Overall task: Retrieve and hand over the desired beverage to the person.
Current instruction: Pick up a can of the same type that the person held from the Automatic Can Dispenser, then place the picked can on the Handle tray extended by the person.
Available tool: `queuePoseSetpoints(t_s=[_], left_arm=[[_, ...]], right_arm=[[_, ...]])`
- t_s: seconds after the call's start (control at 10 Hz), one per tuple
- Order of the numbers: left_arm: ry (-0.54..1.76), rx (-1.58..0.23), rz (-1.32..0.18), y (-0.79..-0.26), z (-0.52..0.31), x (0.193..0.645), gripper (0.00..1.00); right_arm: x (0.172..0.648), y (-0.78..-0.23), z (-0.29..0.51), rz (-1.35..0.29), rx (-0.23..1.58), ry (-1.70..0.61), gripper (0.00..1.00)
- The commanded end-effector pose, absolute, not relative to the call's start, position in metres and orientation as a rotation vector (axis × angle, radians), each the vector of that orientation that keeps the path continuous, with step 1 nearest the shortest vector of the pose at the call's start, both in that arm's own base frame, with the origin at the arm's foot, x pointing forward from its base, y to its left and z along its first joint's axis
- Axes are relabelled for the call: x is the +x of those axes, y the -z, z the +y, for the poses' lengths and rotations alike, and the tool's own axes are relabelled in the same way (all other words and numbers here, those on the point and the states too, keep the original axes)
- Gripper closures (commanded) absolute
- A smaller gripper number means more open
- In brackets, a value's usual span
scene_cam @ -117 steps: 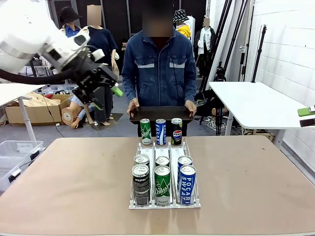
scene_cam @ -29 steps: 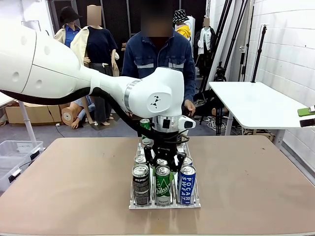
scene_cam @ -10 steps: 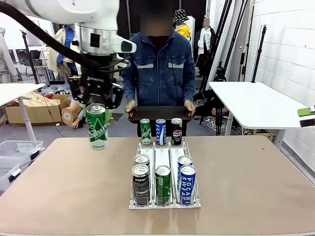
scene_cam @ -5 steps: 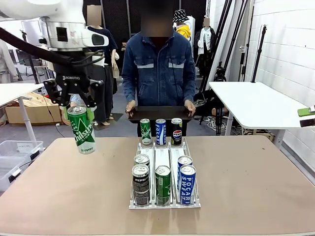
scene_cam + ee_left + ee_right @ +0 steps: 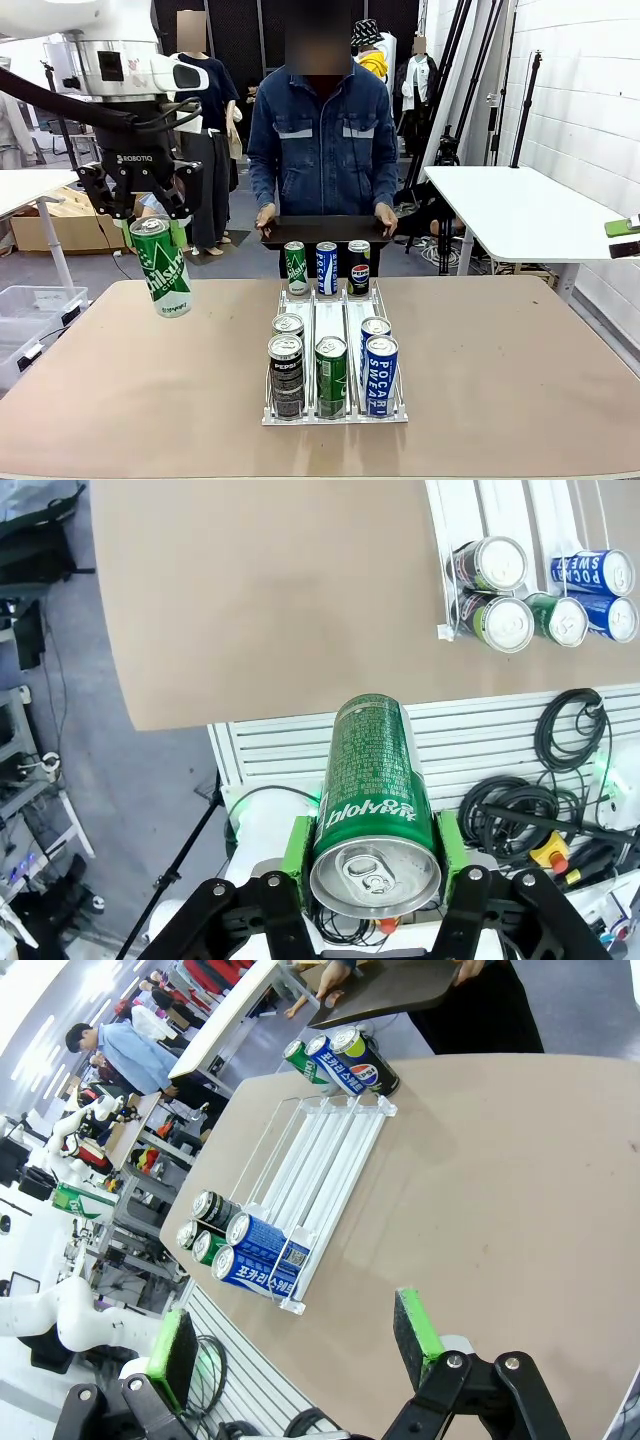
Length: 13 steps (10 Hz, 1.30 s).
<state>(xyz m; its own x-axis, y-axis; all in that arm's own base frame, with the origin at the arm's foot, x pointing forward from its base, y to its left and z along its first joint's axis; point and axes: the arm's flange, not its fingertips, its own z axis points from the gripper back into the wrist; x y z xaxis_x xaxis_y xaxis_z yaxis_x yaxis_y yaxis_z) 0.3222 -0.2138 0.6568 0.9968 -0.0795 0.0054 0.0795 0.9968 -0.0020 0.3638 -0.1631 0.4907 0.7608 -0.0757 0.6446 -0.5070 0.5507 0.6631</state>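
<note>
**Figure.** Left jaws clamped on the green can (image 5: 161,268), gripping its upper end with one green pad (image 5: 298,842) on each side. The can's body hangs below them, slightly tilted, in the air over the left part of the tabletop (image 5: 500,380) and well apart from the white rack (image 5: 347,305) of cans. The person (image 5: 322,140) stands at the far edge, holding a dark tray (image 5: 325,232). Right jaws stand wide above the tabletop, with nothing between their pads (image 5: 413,1322).
</note>
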Motion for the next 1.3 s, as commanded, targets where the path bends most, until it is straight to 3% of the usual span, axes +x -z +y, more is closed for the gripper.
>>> queuePoseSetpoints(t_s=[0.0, 1.2], left_arm=[[0.085, 0.001, -0.015, -0.6605, -0.2119, 0.3243, 1.0], [0.085, 0.001, -0.015, -0.6605, -0.2119, 0.3243, 1.0]], right_arm=[[0.3638, -0.4918, -0.1628, -0.683, 0.977, -0.277, 0.0], [0.3638, -0.4918, -0.1628, -0.683, 0.977, -0.277, 0.0]])
